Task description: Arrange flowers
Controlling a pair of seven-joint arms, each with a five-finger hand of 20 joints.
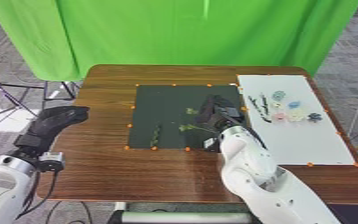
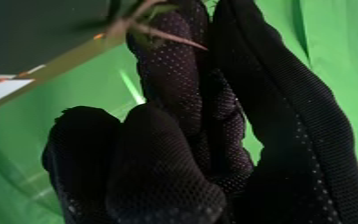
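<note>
The right robot hand (image 1: 213, 111) appears clamped on the leafy stem (image 2: 168, 36), whose foliage (image 1: 191, 111) projects left over the dark mat (image 1: 162, 112); placement likely requires controlling that leftward axis.

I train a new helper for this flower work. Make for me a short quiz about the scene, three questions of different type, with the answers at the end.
1. True or false: the right hand is over the dark mat.
2. Where do the pink blossoms lie?
A) on the dark mat
B) on the white sheet
C) on the floor
3. Fill in the missing word: the left hand is by the ____ edge of the table.

Key: 1. true; 2. B; 3. left
</note>
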